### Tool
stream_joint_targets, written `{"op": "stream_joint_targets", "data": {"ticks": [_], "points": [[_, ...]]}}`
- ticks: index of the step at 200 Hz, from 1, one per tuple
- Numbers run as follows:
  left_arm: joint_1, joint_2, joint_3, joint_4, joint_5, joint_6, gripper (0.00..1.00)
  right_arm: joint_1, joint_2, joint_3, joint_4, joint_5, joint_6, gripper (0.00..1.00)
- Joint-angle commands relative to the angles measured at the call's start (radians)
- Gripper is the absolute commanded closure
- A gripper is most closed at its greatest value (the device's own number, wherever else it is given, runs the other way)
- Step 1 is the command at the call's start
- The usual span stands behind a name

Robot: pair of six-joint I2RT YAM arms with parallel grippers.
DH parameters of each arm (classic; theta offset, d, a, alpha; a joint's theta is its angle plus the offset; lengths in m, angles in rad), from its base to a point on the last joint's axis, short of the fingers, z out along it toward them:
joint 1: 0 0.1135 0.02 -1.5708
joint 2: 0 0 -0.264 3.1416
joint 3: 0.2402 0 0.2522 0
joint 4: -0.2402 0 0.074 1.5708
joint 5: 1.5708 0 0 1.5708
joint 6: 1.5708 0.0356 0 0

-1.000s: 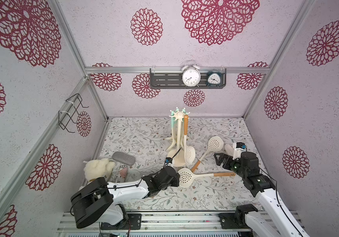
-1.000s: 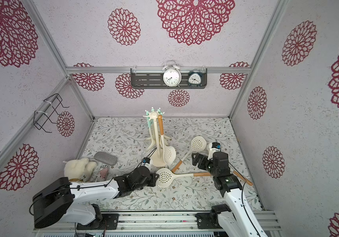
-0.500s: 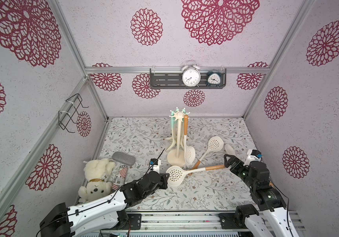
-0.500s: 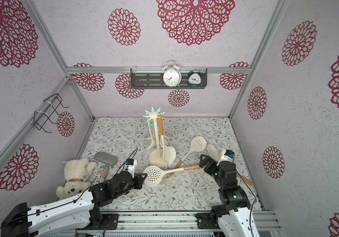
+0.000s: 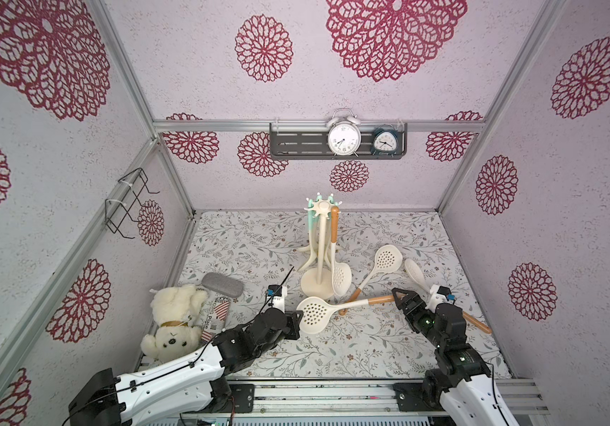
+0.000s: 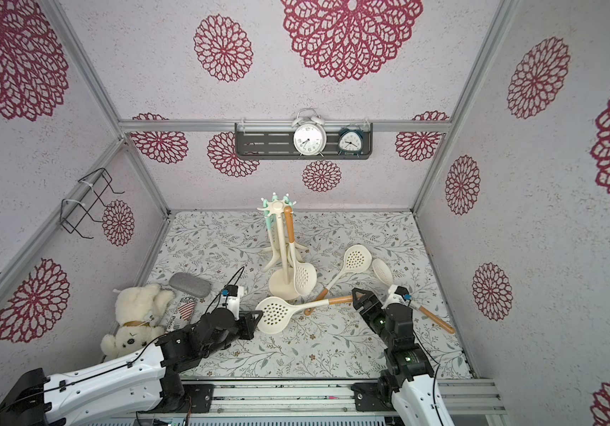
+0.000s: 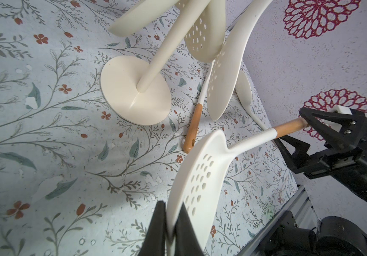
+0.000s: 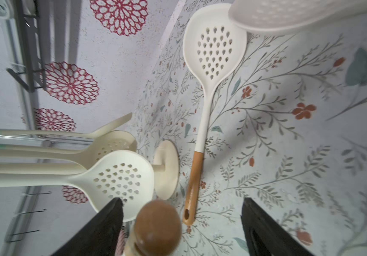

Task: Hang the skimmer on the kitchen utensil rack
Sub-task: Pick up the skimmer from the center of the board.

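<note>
The left gripper [image 7: 171, 205] clamps the skimmer [image 5: 314, 313] by its bowl, just in front of the kitchen utensil rack [image 5: 320, 250]. The right gripper [image 8: 181, 200] is closing, still wide open, round its handle end. Two more show: a hanging skimmer [image 5: 341, 280] on the rack and a lying skimmer [image 5: 388, 258] on the mat [image 5: 252, 250].

staged lab booth, aluminium frame [image 5: 222, 126], flower-patterned wall panels [image 5: 185, 73], robot arms [image 5: 170, 380] on a base rail [image 5: 333, 396]

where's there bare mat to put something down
Bare: the back-left mat between the rack and the left wall; the near strip between the held skimmer and the metal rail. Crowded: right of the rack, with the loose skimmer and spoon; front-left, with the teddy and grey case.
</note>
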Motion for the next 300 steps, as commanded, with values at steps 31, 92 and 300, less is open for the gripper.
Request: {"op": "stream_joint_targets", "data": {"ticks": [31, 92, 300], "points": [[-0.005, -0.013, 0.01, 0.046, -0.01, 0.0, 1.0, -0.003, 0.045, 0.021, 0.304, -0.067, 0.122, 0.42], [-0.005, -0.007, 0.017, 0.05, -0.011, 0.008, 1.0, -0.002, 0.056, 0.026, 0.323, -0.086, 0.149, 0.85], [0.205, -0.057, 0.453, -0.263, 0.566, 0.419, 0.18, 0.124, 0.538, 0.996, -0.347, -0.512, -0.922, 1.0]]}}
